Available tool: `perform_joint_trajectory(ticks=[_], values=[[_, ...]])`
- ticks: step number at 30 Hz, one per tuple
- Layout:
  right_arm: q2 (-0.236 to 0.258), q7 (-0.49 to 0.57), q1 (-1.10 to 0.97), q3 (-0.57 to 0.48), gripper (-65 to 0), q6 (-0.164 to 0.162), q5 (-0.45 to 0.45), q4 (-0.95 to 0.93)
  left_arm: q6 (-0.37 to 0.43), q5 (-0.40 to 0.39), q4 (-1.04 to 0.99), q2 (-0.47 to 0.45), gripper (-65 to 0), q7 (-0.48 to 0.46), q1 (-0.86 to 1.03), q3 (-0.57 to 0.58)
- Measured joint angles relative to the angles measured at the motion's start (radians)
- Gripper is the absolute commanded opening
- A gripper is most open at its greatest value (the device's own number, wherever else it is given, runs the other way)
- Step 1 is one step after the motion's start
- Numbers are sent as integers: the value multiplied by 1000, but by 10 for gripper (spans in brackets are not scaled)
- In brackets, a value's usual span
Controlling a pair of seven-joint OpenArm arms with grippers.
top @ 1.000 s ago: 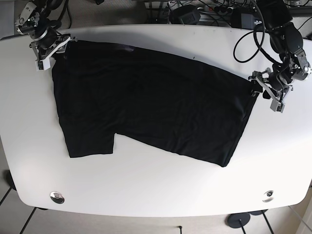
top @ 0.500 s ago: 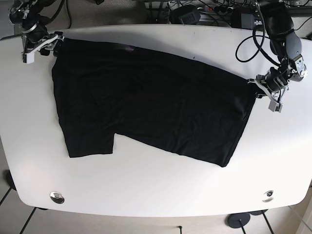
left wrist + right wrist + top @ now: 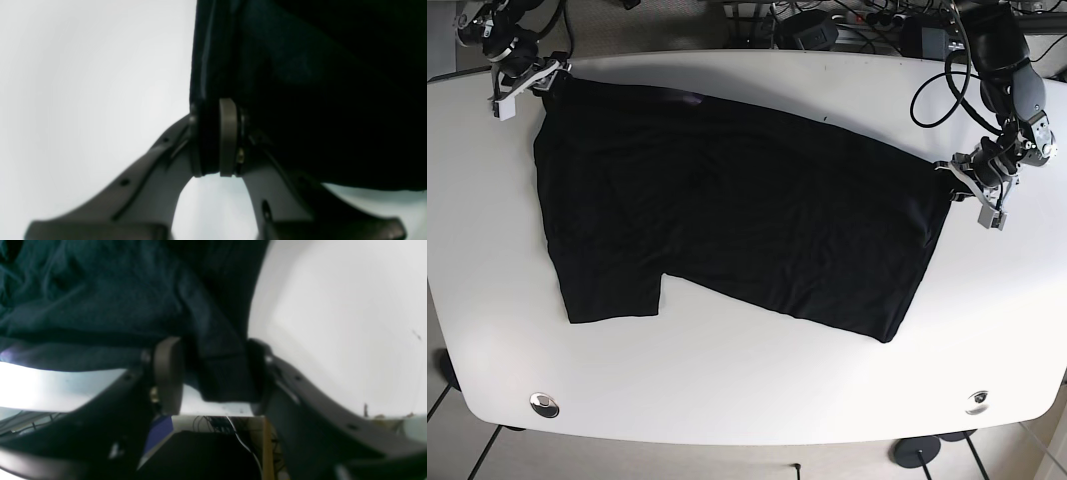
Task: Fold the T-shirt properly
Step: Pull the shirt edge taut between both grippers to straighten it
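Observation:
A black T-shirt (image 3: 727, 210) lies spread flat on the white table (image 3: 747, 390). One sleeve points to the front right. My left gripper (image 3: 967, 186) is at the shirt's left edge. In the left wrist view it (image 3: 211, 136) is shut tight on the hem of the shirt (image 3: 317, 83). My right gripper (image 3: 535, 82) is at the shirt's back right corner, near the table's back edge. In the right wrist view it (image 3: 213, 373) has a thick fold of the shirt (image 3: 100, 296) between its fingers, which stand somewhat apart.
Cables and black equipment (image 3: 847, 25) sit behind the table's back edge. Two round metal fittings (image 3: 544, 404) (image 3: 976, 402) sit near the front corners. The right wrist view shows the table's edge with cables and floor (image 3: 213, 440) below it.
My right gripper moved a little, still holding the shirt's corner. My left gripper shifted only a little, still on the left hem.

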Motion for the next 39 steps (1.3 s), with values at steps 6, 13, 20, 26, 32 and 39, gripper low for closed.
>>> perform_joint_trajectory(ticks=[6,13,20,26,32,39], values=[[-4,-11,-5,-13,-623,0,-1,-2,-2,0,-1,7,-594,12,0,-37],[34,-18,-43,-48,-631,3,-8,104,-5,11,-5,11,-594,38,44,-203],[66,-19,-44,-215,-631,0,-9,110,-32,-7,74,12,-594,72,246,-395],[90,-21,-49,-253,-623,0,-16,109,-31,-7,218,105,-589,106,434,-514],[95,-19,-112,-228,-312,1,-3,114,-31,16,373,136,-560,205,477,-507],[47,-6,-162,-78,-89,1,82,227,-31,20,545,136,-408,228,403,-508]])
